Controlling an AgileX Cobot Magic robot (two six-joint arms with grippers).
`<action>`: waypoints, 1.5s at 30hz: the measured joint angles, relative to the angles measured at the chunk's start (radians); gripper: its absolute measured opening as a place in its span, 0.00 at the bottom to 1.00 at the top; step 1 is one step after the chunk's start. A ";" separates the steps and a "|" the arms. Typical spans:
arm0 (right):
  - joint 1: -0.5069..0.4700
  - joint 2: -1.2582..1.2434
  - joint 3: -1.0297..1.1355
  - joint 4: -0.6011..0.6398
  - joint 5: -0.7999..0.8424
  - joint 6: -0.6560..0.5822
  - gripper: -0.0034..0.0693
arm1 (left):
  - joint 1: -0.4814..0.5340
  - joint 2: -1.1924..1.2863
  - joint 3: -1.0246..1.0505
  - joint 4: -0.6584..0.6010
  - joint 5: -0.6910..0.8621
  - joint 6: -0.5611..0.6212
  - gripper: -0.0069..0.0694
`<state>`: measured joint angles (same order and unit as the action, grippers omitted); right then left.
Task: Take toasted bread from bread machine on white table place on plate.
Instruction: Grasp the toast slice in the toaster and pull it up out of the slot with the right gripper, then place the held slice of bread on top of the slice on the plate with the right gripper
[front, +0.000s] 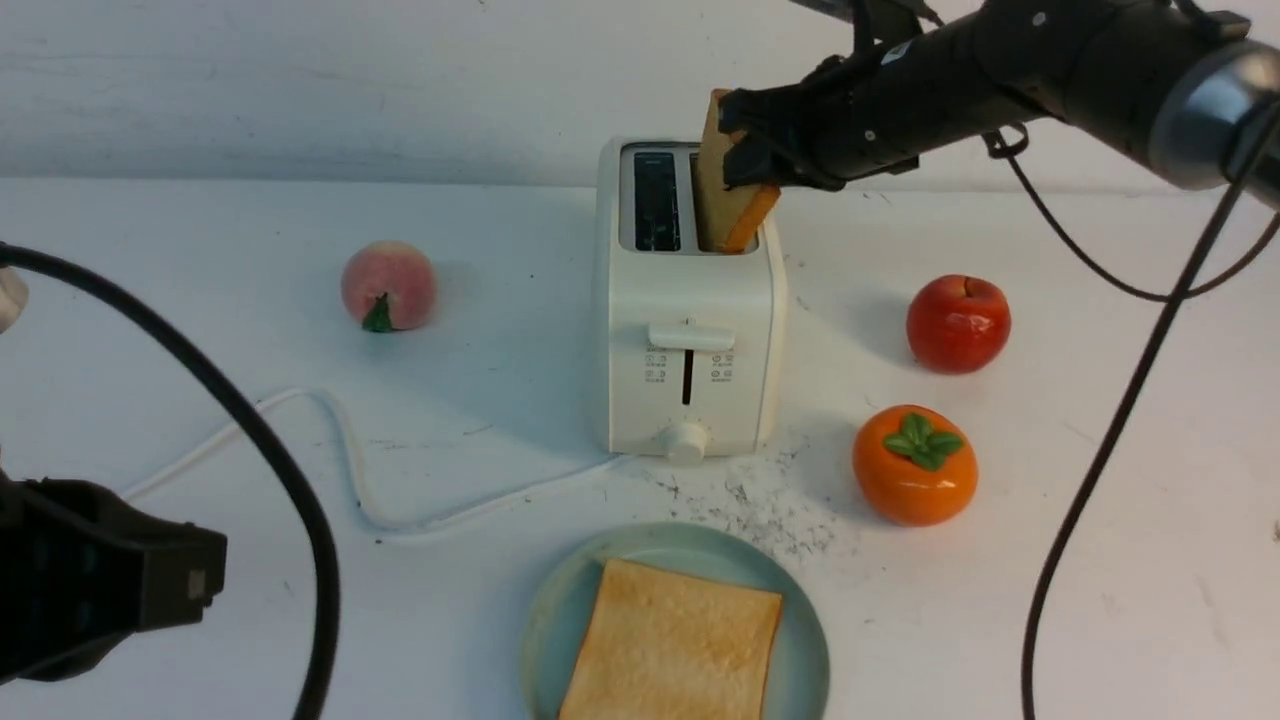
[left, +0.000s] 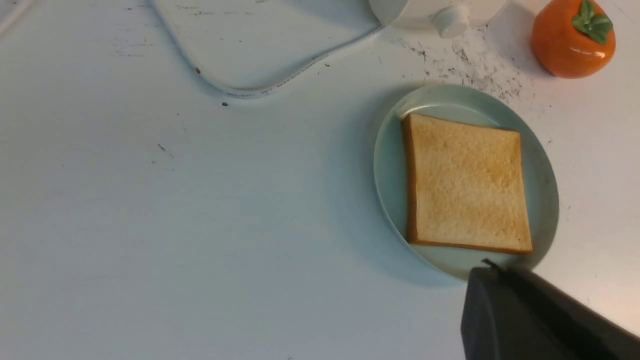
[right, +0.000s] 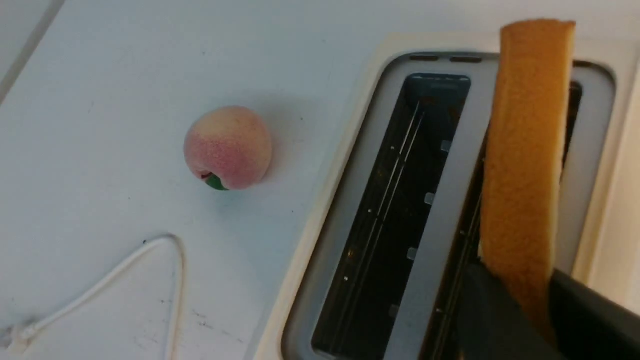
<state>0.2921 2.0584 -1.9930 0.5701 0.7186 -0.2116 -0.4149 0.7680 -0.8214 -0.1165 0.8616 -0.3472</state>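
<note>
Two toasted slices are in view. The first slice (front: 725, 215) stands on edge in the right-hand slot of the bread machine (front: 690, 300). Its lower end is inside the slot and its upper part rises above the top, leaning slightly. My right gripper (front: 745, 140) pinches this slice; the right wrist view shows a dark finger (right: 492, 320) pressed against each of its faces.

The second slice (front: 672, 650) lies flat on the plate (front: 650, 545). The plate rests on the white table (front: 1100, 580) just in front of the bread machine, beside a patch of speckled scratches (front: 770, 510).

My left gripper (front: 150, 585) hovers high above the table at the near left, well to the left of the plate. Its jaws are shut.

A peach (front: 388, 285) lies left of the bread machine. An apple (front: 958, 323) and a persimmon (front: 914, 465) lie to its right. A white cord (front: 350, 470) loops across the table from its base.
</note>
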 joint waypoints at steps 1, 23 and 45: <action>0.000 -0.005 0.000 0.000 0.000 0.000 0.15 | 0.000 0.000 0.000 0.000 0.000 0.000 0.07; -0.022 -0.984 0.862 0.016 0.018 0.049 0.16 | 0.000 0.000 0.000 0.002 0.002 0.036 0.07; 0.159 -0.592 1.218 1.131 -0.260 -0.827 0.16 | 0.000 0.000 0.000 -0.069 -0.004 0.098 0.07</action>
<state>0.4515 1.4660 -0.7746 1.7010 0.4588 -1.0388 -0.4149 0.7680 -0.8214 -0.1852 0.8580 -0.2493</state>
